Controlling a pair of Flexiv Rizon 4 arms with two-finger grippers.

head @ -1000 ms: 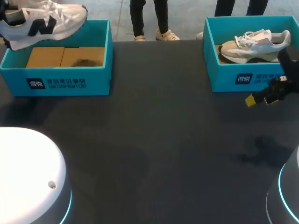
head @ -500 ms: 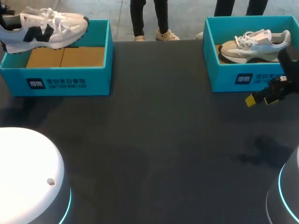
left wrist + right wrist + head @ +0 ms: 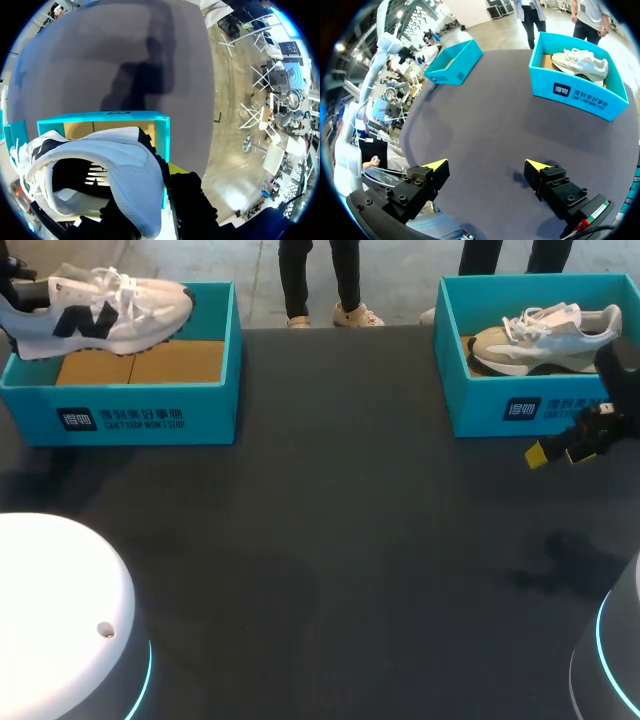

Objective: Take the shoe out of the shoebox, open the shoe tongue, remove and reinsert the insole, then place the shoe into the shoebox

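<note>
Over the left far corner of the dark grey table [image 3: 330, 540], my left gripper [image 3: 147, 195] is clenched on the heel of the white lace-up sneaker with the navy side logo [image 3: 100, 310], one yellow tip showing just beside the heel collar. The sneaker hangs roughly level, sole down, above the open teal cardboard shoebox [image 3: 150, 415]. Its toe points across the box's far side, and its sole is clear of the brown cardboard floor [image 3: 140, 362], which lies bare beneath it.

Across the table, my right gripper [image 3: 486, 167] hovers above the bare tabletop with its fingers spread wide and nothing between them. It sits just in front of the second teal shoebox [image 3: 500, 405], where a beige-and-white sneaker [image 3: 545, 335] rests inside, untouched by either arm.

As for progress, the held sneaker is out of its box but not yet on the table, so I judge this to be either the lift-out at the start or the return at the end. The wrist view looks into the shoe's dark opening, but I cannot tell from it whether the tongue has been pulled open or whether the insole is seated. At the least, setting the shoe down in the box is not yet done.
</note>
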